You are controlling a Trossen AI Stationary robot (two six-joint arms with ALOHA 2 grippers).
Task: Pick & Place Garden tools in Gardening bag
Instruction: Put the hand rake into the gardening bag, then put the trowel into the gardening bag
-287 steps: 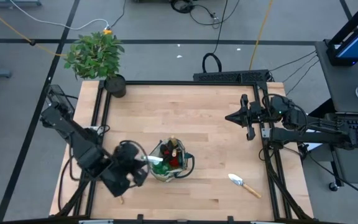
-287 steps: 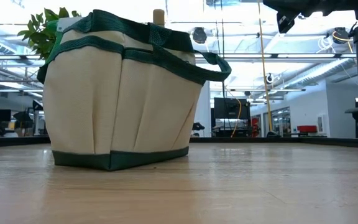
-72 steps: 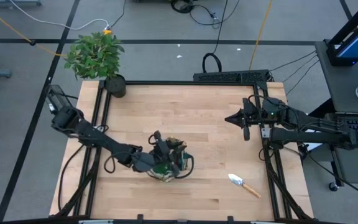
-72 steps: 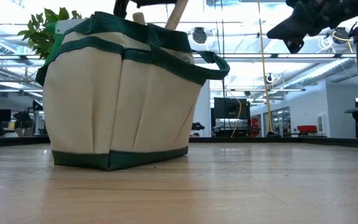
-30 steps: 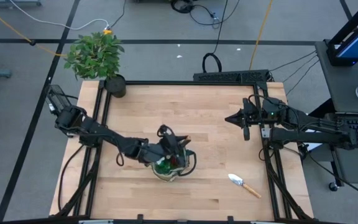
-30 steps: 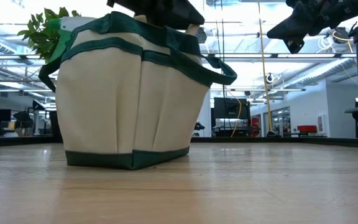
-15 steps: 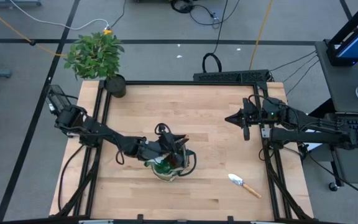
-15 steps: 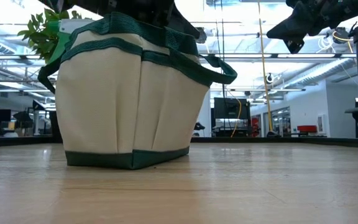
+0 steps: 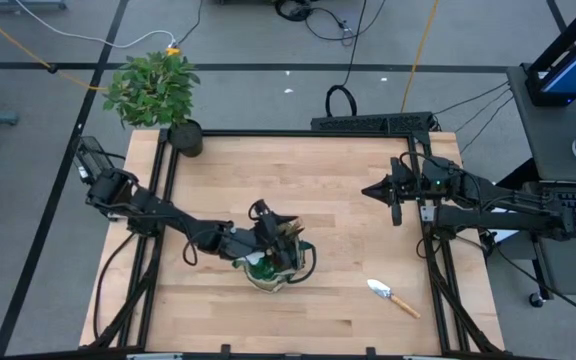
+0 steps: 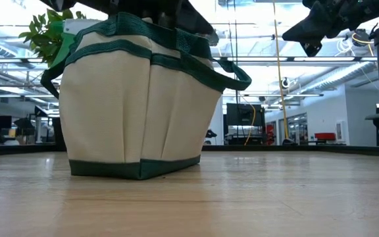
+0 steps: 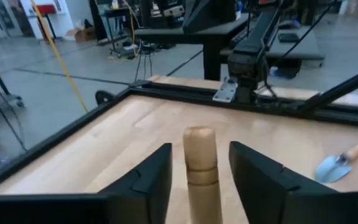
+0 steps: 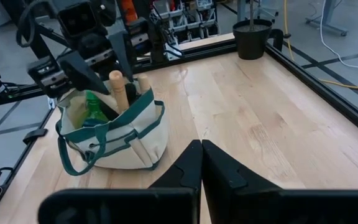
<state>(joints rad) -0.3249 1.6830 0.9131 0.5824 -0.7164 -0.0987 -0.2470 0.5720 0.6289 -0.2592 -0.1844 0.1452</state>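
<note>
- Wooden handle (image 11: 200,168) sits right between the left gripper's (image 11: 199,177) fingers, with a gap on each side, so the jaws have just spread after being clamped a second ago. Looks like the tool is being let go.
- That gripper hangs directly over the gardening bag (image 9: 276,262), handle poking up out of it beside the green spray bottle (image 12: 96,106). I'd call this drop basically done.
- One trowel (image 9: 393,297) is left on the table (image 9: 348,210), well off toward the right arm's side.
- Right gripper (image 9: 381,189) is clenched on nothing, parked near its table edge.
- Potted plant (image 9: 158,95) stands far off at the corner. Nothing blocks the trowel.
</note>
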